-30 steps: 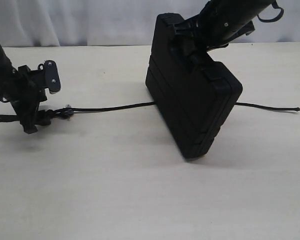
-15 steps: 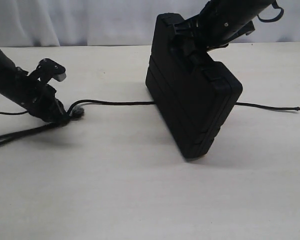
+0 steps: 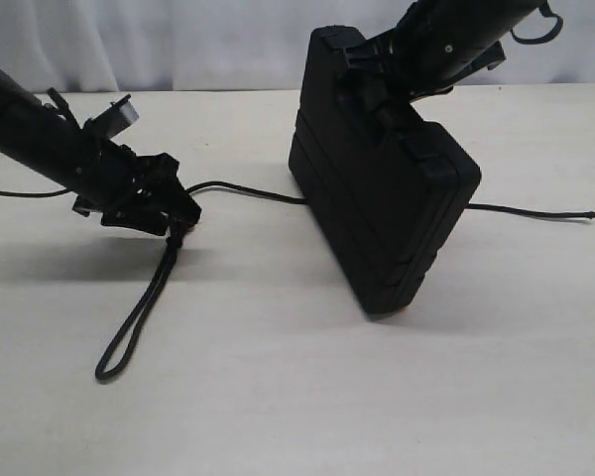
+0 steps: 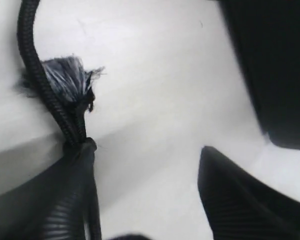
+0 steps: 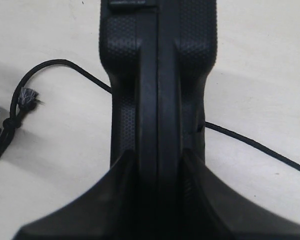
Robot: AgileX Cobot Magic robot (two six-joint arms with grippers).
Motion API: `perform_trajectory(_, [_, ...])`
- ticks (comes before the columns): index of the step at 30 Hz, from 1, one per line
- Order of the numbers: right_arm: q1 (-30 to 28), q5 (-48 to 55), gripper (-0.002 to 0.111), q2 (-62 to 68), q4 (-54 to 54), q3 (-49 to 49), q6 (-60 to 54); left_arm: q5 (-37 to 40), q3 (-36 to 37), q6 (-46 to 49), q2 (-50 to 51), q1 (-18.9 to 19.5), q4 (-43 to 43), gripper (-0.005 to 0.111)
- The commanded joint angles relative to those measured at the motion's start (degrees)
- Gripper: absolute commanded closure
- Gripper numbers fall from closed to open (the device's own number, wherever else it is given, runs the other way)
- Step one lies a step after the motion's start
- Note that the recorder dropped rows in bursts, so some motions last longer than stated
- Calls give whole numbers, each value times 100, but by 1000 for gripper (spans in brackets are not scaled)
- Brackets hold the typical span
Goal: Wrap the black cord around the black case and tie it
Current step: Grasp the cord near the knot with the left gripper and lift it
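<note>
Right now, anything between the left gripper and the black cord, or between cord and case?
Nothing visible. The left gripper sits at the knot of the black cord, jaws apart, cord against one finger. From there to the black case only table shows. The right gripper clamps the case upright.

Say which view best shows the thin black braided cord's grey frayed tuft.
Left wrist view: the grey frayed tuft is close, fibres visible. Right wrist view shows it tiny; exterior view cannot resolve it.

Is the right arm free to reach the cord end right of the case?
Probably not: the right hand, shut on the black case, props it on edge; the black cord end lies bare.
</note>
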Motion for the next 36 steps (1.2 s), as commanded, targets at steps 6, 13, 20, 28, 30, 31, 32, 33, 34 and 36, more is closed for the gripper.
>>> perform_trajectory(6, [-1,20,104,-23,64,-13,-14,347,-62,2890,-417,-29,436,50])
perform_trajectory(13, [-1,7,104,-23,64,-13,-14,-462,-52,4730,-918,-627,2139,53])
perform_trajectory(20, [-1,7,104,-23,64,-13,-14,-2087,13,-207,-697,-1187,3300,53])
perform_trajectory(28, [-1,6,104,-23,64,-13,-14,-921,-235,-3079,-346,-1053,3707,53])
perform_trajectory(30, [-1,6,104,-23,64,-13,-14,-799,-235,-3079,-200,-1082,3546,53])
perform_trajectory(31, [-1,6,104,-23,64,-13,-14,-799,-235,-3063,-131,-1108,3456,53])
perform_trajectory(32, [-1,6,104,-23,64,-13,-14,-842,-235,-3029,-95,-1139,3430,53])
perform_trajectory(33, [-1,6,104,-23,64,-13,-14,-889,-235,-2974,-55,-1176,3430,53])
perform_trajectory(34, [-1,6,104,-23,64,-13,-14,-959,-235,-2949,-11,-1224,3442,53])
perform_trajectory(36, [-1,6,104,-23,64,-13,-14,-1082,-235,-2949,45,-1290,3462,53])
